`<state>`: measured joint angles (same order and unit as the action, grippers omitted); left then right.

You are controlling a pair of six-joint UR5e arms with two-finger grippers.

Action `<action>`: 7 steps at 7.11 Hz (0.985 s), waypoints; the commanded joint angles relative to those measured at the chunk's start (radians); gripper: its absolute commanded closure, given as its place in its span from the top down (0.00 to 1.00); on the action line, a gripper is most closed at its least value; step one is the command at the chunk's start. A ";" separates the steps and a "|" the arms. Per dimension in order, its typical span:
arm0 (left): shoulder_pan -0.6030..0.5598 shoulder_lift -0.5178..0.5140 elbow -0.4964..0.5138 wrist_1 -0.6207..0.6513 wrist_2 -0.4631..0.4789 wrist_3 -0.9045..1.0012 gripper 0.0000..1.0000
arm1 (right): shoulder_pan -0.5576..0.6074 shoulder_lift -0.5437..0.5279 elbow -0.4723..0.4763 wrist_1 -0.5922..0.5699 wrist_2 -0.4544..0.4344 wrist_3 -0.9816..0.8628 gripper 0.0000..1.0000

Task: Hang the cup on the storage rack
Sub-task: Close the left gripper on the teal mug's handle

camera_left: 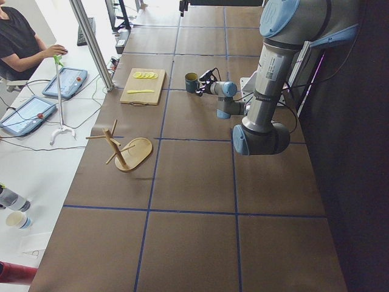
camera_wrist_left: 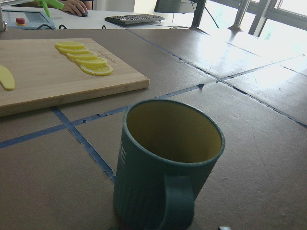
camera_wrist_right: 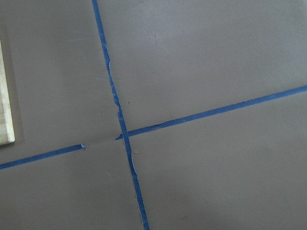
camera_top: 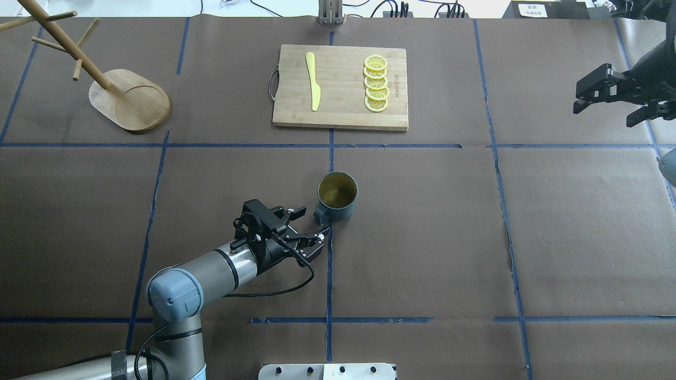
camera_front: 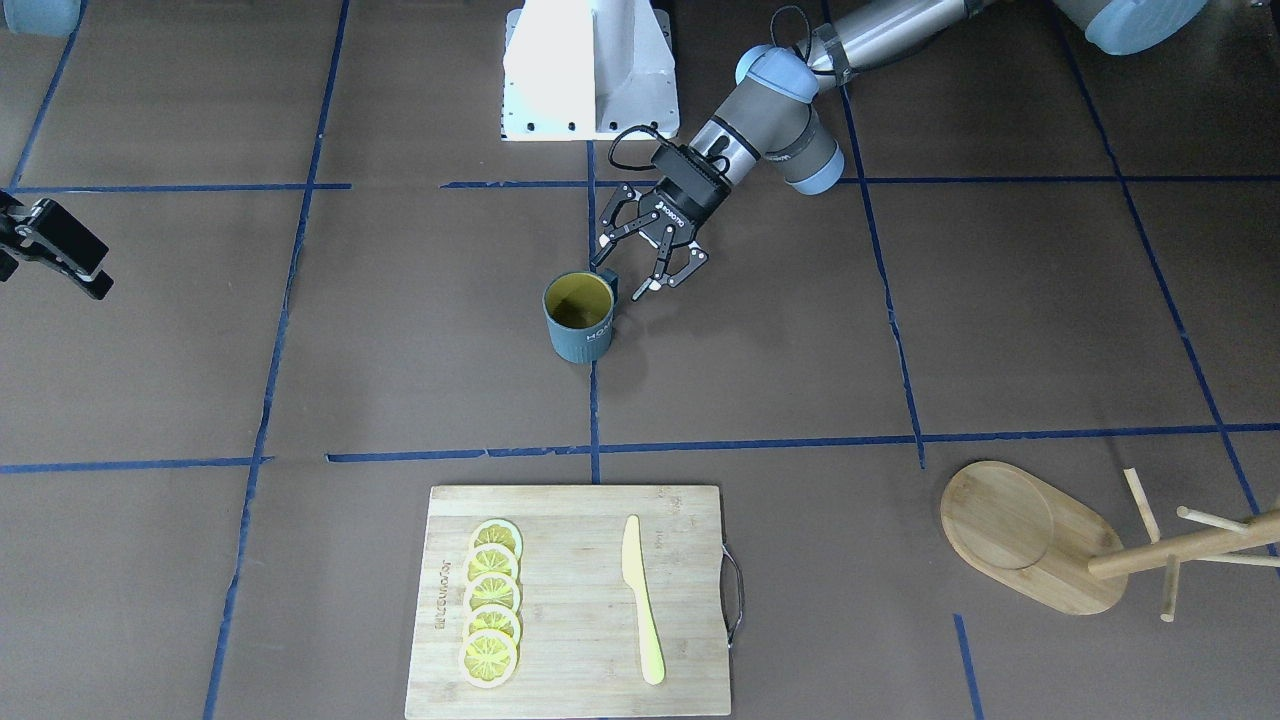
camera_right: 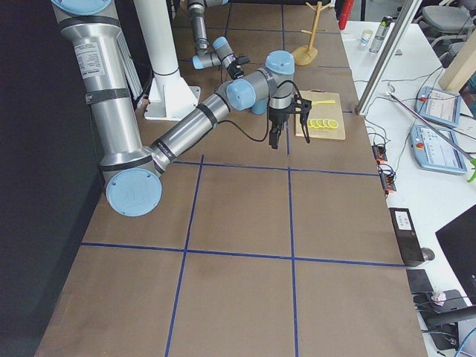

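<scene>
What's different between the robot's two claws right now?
The left gripper sits low and points sideways at the handle of the cup; the right gripper hangs higher and points down. The left gripper is mid-table beside the cup; the right gripper is far off to the side, with only brown paper and blue tape beneath it. Shared: both have their jaws open and hold nothing.

The left end effector (camera_front: pixel 622 278) carries white "ROBOTIQ" lettering on its black body, seen tilted from the front. The cup (camera_front: pixel 579 318) shows white "HOME" letters running sideways — the cutting board (camera_front: pixel 570 600) bears an engraved mark too small to read.
</scene>
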<state>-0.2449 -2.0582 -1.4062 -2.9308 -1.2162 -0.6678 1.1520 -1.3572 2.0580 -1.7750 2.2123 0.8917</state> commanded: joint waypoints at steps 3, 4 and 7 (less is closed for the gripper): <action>0.001 -0.036 0.035 0.013 0.026 0.028 0.60 | 0.000 -0.007 -0.001 0.000 -0.003 0.000 0.99; 0.001 -0.030 0.036 0.013 0.026 0.042 0.53 | 0.000 -0.007 -0.001 0.000 -0.003 0.000 0.99; 0.001 -0.028 0.041 0.013 0.026 0.096 0.24 | -0.002 -0.007 -0.001 0.000 -0.003 0.000 0.99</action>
<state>-0.2439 -2.0871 -1.3668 -2.9177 -1.1904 -0.5821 1.1507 -1.3636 2.0571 -1.7748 2.2089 0.8913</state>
